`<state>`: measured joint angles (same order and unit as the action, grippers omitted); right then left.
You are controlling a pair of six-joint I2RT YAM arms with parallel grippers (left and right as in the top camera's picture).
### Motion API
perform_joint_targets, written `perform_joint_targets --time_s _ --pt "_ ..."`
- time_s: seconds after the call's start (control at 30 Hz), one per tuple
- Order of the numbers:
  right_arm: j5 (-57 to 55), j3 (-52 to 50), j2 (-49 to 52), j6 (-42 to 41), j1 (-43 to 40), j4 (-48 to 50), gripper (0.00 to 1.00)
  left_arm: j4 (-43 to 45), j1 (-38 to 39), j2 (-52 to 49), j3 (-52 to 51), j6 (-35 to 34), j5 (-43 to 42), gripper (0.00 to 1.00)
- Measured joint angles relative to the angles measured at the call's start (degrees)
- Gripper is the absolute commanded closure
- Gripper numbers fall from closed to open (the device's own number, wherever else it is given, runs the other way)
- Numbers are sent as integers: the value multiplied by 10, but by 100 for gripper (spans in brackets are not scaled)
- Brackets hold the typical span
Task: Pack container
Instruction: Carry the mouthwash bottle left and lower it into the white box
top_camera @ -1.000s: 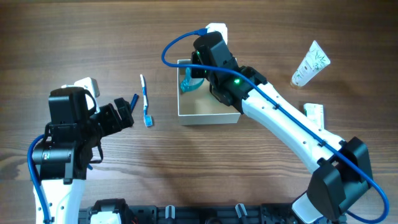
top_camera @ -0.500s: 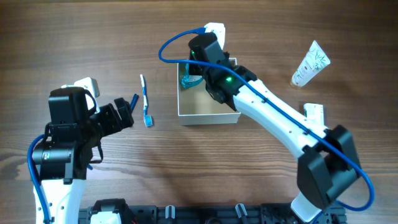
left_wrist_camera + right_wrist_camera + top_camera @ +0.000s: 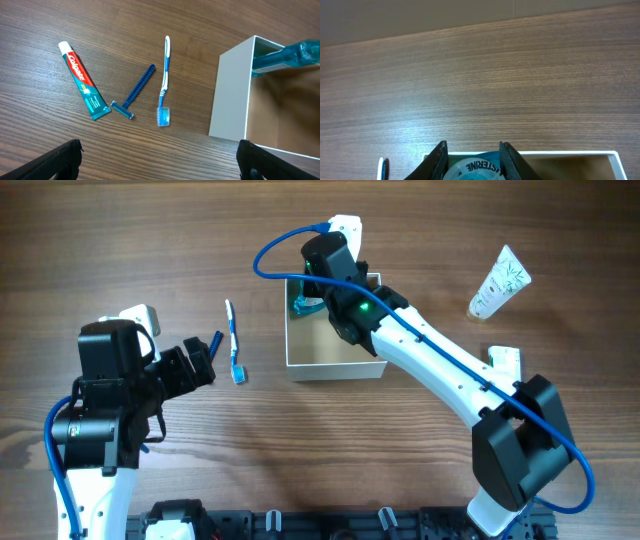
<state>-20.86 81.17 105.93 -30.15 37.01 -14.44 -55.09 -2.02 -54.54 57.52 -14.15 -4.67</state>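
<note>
The container (image 3: pixel 335 356), a square white box with a tan inside, stands mid-table; its white wall (image 3: pixel 229 95) shows in the left wrist view. My right gripper (image 3: pixel 472 161) is shut on a teal mouthwash bottle (image 3: pixel 471 171), which is at the box's far left corner (image 3: pixel 303 307) and reaches over the rim (image 3: pixel 285 54). My left gripper (image 3: pixel 160 161) stands wide open and holds nothing, high over the table to the left of the box (image 3: pixel 205 358). Between it and the box lie a blue-white toothbrush (image 3: pixel 164 80), a blue razor (image 3: pixel 134 95) and a toothpaste tube (image 3: pixel 82 80).
A white-green tube (image 3: pixel 499 282) lies at the far right, with a small white item (image 3: pixel 505 362) nearer the right arm. In the overhead view the toothbrush (image 3: pixel 234 340) lies just left of the box.
My right arm has shifted the bottle slightly toward the box's far left corner. The left arm and the loose items have not moved.
</note>
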Motion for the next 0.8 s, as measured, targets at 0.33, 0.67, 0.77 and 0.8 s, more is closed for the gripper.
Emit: perform_joint_targets --time_s 0.33,0.67,0.77,0.8 --pt "-4 2 24 0 -1 5 96 0 0 0 0 0 0 0" --pt "-6 5 27 0 -1 5 73 0 0 0 0 0 0 0" --pt "-6 5 27 0 -1 5 72 0 0 0 0 0 0 0" --pt "-6 5 27 0 -1 5 69 0 0 0 0 0 0 0"
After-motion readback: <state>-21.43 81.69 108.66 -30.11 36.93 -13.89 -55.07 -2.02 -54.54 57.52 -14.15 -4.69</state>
